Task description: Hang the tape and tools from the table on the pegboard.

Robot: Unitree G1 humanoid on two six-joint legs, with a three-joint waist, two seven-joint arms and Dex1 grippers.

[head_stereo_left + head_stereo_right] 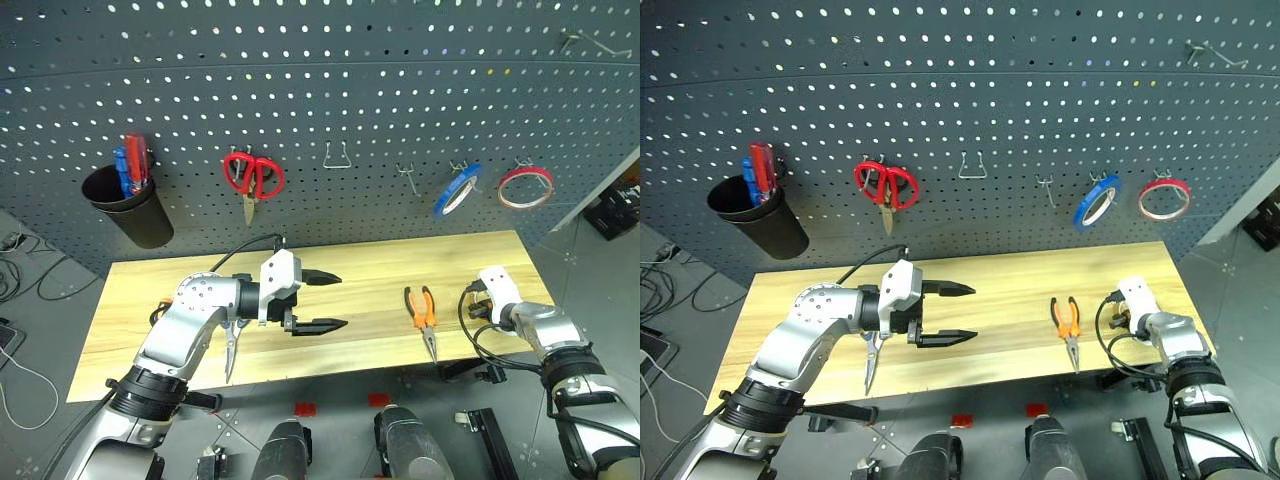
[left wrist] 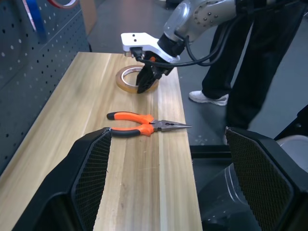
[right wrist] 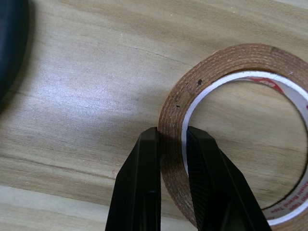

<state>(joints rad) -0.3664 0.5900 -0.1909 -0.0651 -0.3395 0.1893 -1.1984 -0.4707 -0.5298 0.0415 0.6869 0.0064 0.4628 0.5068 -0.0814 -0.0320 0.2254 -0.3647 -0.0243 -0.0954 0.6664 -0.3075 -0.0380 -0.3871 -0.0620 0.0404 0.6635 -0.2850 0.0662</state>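
Note:
The tan tape (image 3: 226, 62) lies flat on the light wood table (image 1: 200, 275) near its right end. My right gripper (image 3: 172, 132) is shut on the roll's wall, one finger inside the ring and one outside; the left wrist view shows the same grip on the tape (image 2: 126, 78). The orange-and-black pliers (image 1: 424, 315) lie just left of it, untouched. My left gripper (image 1: 342, 300) hovers open and empty over the table's middle, pointing right. A slim pointed metal tool (image 1: 229, 352) sticks out from under my left forearm, its handle hidden. The pegboard (image 1: 350, 80) rises behind the table.
On the pegboard hang red-handled scissors (image 1: 252, 178), a blue tape roll (image 1: 457, 190) and a red roll (image 1: 526, 187). Bare hooks (image 1: 337, 155) sit between them. A black cup (image 1: 130, 205) holds screwdrivers at the left. A person's legs (image 2: 250, 72) stand by the table's right end.

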